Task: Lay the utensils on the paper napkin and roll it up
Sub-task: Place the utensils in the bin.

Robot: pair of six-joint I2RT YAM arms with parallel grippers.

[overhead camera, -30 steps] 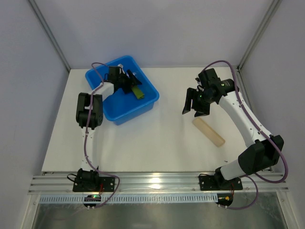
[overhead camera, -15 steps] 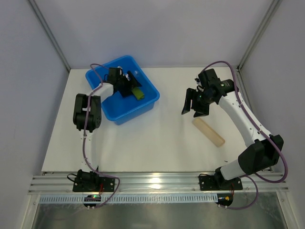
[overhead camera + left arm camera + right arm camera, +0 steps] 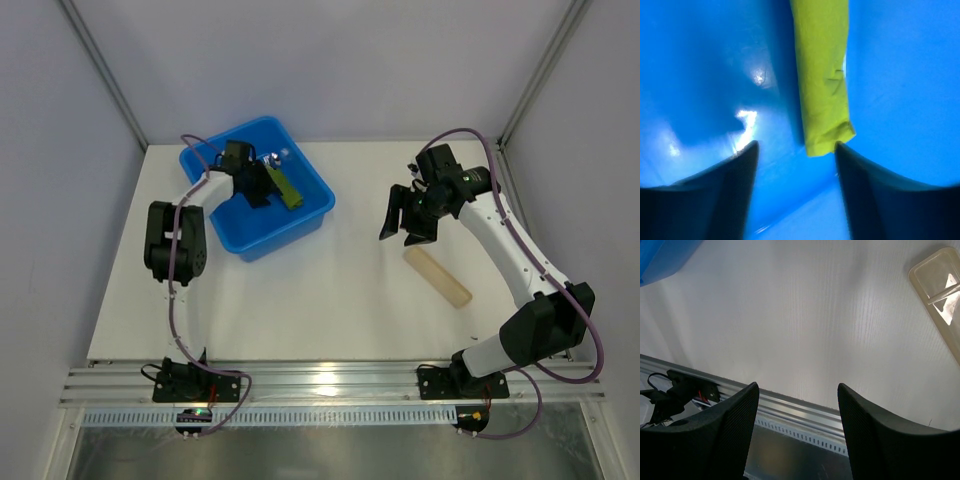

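A blue plastic bin [image 3: 232, 215] sits in the upper left of the top view on the white tabletop [image 3: 320, 300]. The left arm reaches into it. Inside lies a rolled yellow-green paper napkin [image 3: 288, 192], slanting from upper left to lower right in the bin's right part. A small silvery tip [image 3: 272, 158] shows just beyond the roll's upper-left end; it is too small to tell which utensil it is.

In the left wrist view the napkin roll [image 3: 822, 75] runs down from the top edge, and its creased end stops level with the fingertips. The left end effector [image 3: 795, 146] is open, its two dark fingers spread wider than the roll. The roll's end sits near the right-hand finger [image 3: 860, 190], with bare blue bin floor [image 3: 700, 60] across the rest of the gap. Nothing is clamped.

The right end effector [image 3: 404, 216] hangs right of centre in the top view, well apart from the bin, with its fingers spread and nothing between them. Just below it a shallow beige tray [image 3: 437, 277] lies slanted on the tabletop. In the right wrist view the tray's end [image 3: 940, 290] is in the upper right corner, and a corner of the bin [image 3: 660, 255] is at upper left.
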